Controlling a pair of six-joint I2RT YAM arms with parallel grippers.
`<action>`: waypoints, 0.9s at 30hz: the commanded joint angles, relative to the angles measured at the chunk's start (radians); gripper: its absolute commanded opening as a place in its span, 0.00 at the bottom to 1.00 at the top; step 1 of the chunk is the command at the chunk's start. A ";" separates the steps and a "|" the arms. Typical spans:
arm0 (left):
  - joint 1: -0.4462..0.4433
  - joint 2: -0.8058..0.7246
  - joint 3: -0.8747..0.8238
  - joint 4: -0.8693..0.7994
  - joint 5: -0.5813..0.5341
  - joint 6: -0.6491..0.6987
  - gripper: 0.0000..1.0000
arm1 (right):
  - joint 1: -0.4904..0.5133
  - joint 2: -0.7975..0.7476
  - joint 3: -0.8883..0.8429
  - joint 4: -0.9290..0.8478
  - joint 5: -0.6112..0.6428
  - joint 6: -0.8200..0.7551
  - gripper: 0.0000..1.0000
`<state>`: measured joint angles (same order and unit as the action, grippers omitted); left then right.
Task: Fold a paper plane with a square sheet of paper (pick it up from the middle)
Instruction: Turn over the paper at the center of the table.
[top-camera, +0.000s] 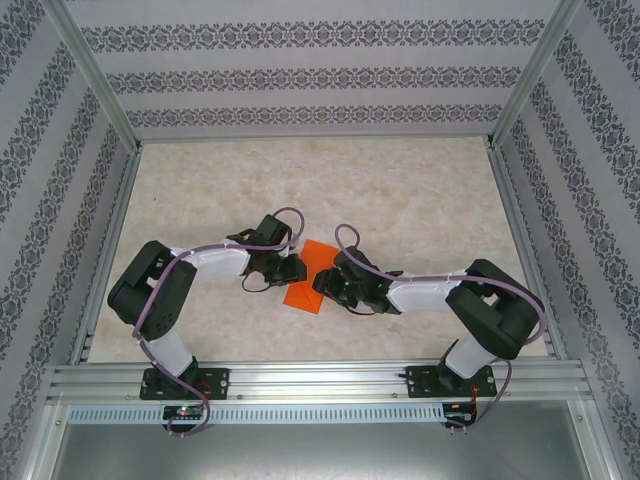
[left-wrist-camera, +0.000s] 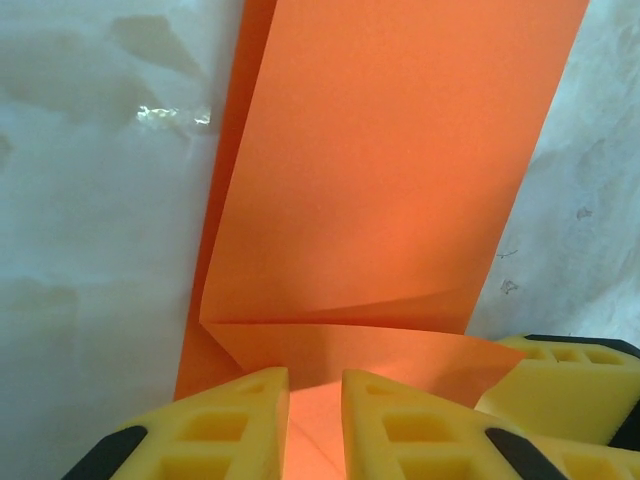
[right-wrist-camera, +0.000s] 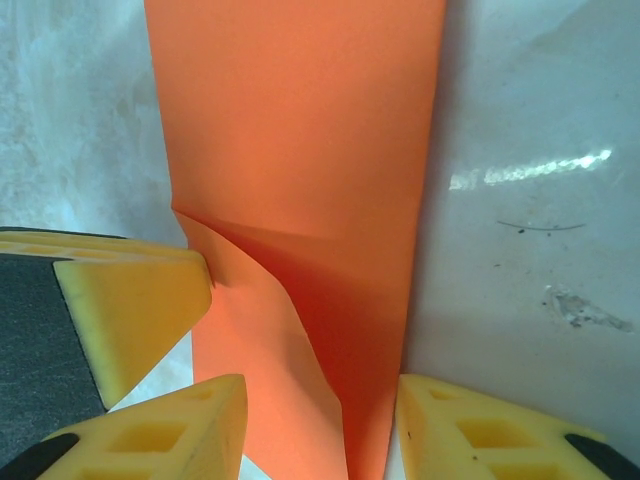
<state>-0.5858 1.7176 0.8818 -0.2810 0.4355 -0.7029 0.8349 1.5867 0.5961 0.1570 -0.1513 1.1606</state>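
— Yellow fingers (left-wrist-camera: 230, 425) of the left gripper (left-wrist-camera: 315, 375): clenched?
— No, slightly parted, with a lifted edge of the square sheet of paper (top-camera: 308, 290) between them.
— And the right gripper (right-wrist-camera: 322, 380)?
— Released, straddling a raised fold. Left arm (top-camera: 165, 290) and right arm (top-camera: 490, 305) bend inward, elbows out, wrists meeting over the sheet, mid-way across the table (top-camera: 400, 200).

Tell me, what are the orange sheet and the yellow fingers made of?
The orange sheet looks like thin matte paper: it holds sharp creases and lifts in a flap. The yellow fingers look like foam or soft rubber, matte, with moulded hollow pockets.
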 joint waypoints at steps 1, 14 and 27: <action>-0.008 0.022 0.015 -0.011 -0.006 0.027 0.23 | -0.008 0.027 0.018 0.051 -0.006 0.026 0.43; -0.008 0.030 0.007 -0.009 -0.010 0.024 0.23 | -0.008 0.050 -0.011 0.193 -0.030 0.023 0.41; -0.007 0.001 0.011 -0.024 -0.035 0.016 0.23 | -0.010 0.062 -0.063 0.293 -0.036 -0.039 0.33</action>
<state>-0.5858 1.7336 0.8818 -0.2817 0.4313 -0.6991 0.8288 1.6356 0.5465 0.3824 -0.1780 1.1629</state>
